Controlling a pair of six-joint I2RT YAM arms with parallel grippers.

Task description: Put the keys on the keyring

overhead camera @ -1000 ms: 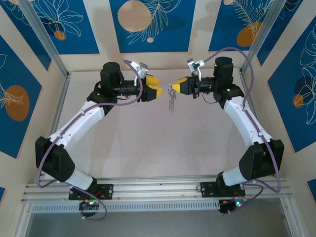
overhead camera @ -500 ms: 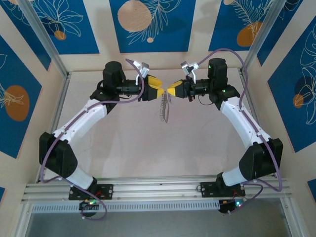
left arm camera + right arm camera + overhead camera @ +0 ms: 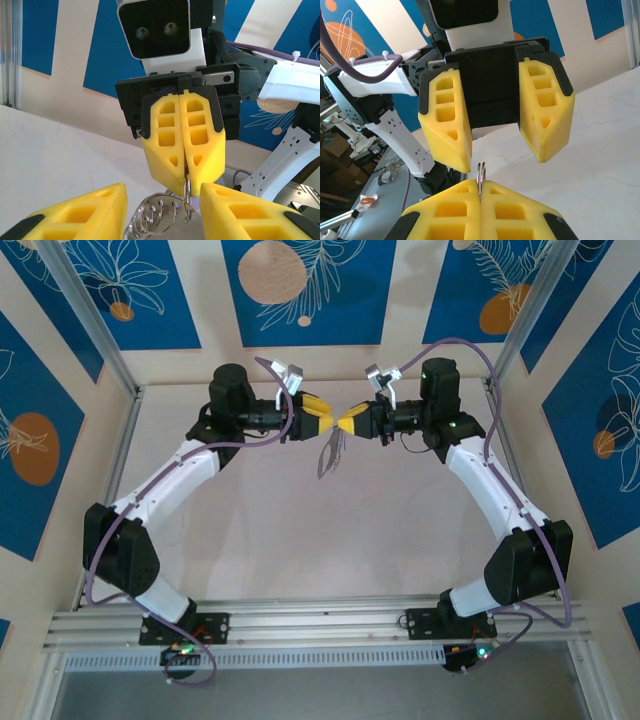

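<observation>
Two right fingers (image 3: 452, 212) on keyring (image 3: 480, 174)

— Where is the top camera sitting?

— It is hanging high behind the near edge, looking down and forward across the whole pale beige counter (image 3: 300, 540) from well back.

— And the wrist cameras?

— The left one is peering from close behind the yellow-fingered left tool (image 3: 162, 189), straight at the yellow-fingered right tool (image 3: 186, 186). The right one is looking back the opposite way. All three are sharing that meeting spot, where the silvery wire keyring (image 3: 157, 217) is hanging.
</observation>
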